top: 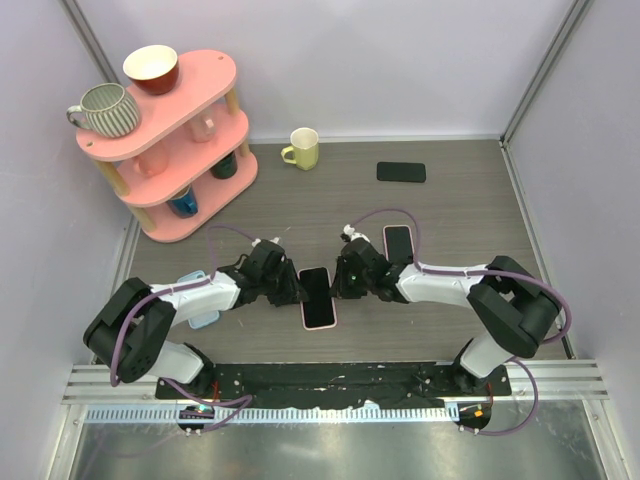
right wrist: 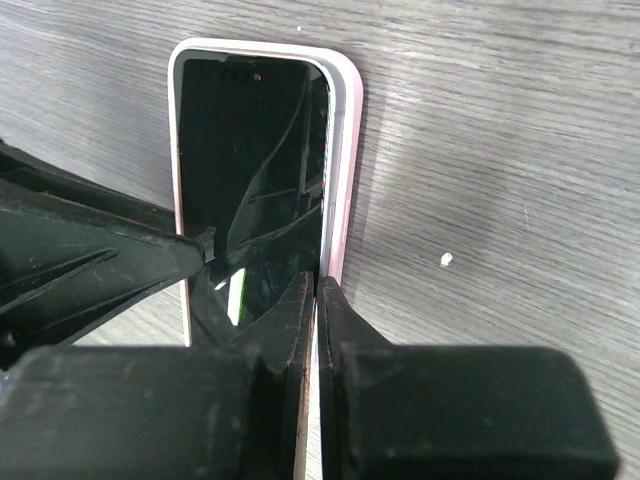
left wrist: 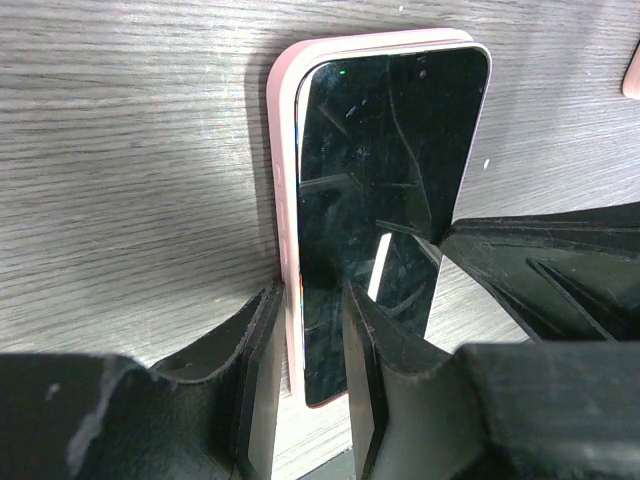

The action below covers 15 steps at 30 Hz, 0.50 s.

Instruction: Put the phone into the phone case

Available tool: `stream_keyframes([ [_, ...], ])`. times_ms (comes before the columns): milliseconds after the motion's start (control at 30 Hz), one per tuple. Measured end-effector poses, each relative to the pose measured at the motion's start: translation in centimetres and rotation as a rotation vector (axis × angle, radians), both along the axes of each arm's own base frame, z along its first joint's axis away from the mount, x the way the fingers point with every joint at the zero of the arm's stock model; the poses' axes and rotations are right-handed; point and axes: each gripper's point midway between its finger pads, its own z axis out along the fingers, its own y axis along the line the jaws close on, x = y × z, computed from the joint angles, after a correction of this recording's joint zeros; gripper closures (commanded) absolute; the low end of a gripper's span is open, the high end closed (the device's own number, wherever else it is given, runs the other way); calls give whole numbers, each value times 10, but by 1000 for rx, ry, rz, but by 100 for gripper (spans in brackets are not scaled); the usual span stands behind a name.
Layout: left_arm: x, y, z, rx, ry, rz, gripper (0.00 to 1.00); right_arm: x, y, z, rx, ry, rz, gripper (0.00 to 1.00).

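Left gripper [left wrist: 305,375] fingers, partly open, straddle the pink case [left wrist: 283,190] edge holding the phone [left wrist: 385,180]; right gripper [right wrist: 314,300], shut, presses the opposite edge.

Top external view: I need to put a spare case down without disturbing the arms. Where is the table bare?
Bare wood lies between the yellow mug and the black phone, and along the far right edge. The centre is crowded: both tools meet at the pink-cased phone. The pink shelf fills the far left.
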Motion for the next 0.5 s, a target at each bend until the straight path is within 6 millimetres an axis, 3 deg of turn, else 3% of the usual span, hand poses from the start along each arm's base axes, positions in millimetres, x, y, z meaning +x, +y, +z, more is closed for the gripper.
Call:
stream_keyframes([
  [500,1,2,0,11,-2,7,67,0,2,-1,-253,-119,-13,92],
])
